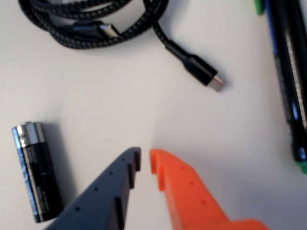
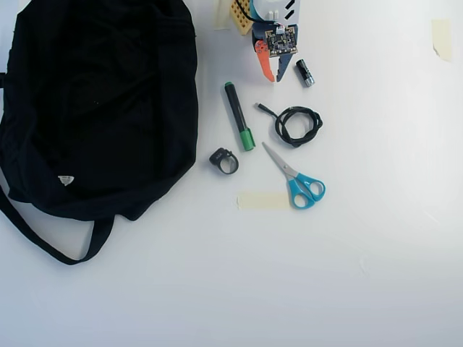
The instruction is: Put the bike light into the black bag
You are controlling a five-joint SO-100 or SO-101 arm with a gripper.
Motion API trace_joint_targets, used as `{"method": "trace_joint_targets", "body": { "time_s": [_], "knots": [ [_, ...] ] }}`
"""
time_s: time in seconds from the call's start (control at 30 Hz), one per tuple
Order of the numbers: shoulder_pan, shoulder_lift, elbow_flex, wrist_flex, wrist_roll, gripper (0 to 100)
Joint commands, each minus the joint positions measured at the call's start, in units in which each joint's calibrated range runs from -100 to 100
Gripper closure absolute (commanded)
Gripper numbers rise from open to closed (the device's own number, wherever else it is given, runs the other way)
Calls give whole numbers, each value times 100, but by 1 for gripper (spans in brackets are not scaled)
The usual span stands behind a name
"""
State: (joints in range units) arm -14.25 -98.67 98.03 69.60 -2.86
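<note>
A: Hovering gripper (image 2: 275, 75) near battery (image 2: 304, 73), jaws nearly closed, nothing held.
B: Bike light (image 2: 224, 160)?
A: On table, just beside black bag (image 2: 101, 108), below green marker (image 2: 239, 116).

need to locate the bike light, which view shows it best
The overhead view: the bike light lies whole on the table, ring strap visible, between the bag and the scissors. The wrist view misses it, showing only cable, battery and marker.

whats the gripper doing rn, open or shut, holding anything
Gripper: nearly shut, only a thin gap between the tips, holding nothing. It hangs over bare table, between the battery and the cable, away from the bike light.
</note>
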Motion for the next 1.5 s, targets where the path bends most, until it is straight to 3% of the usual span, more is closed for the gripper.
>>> {"method": "trace_joint_targets", "body": {
  "time_s": [0.0, 0.83, 1.13, 1.47],
  "knots": [
    [27, -100, 125, 146, 18, 98],
    [-18, -91, 107, 51, 18, 98],
    [-48, 183, -82, -2085, 3, 98],
    [-198, 2423, -1762, -5324, -34, 98]
  ]
}}
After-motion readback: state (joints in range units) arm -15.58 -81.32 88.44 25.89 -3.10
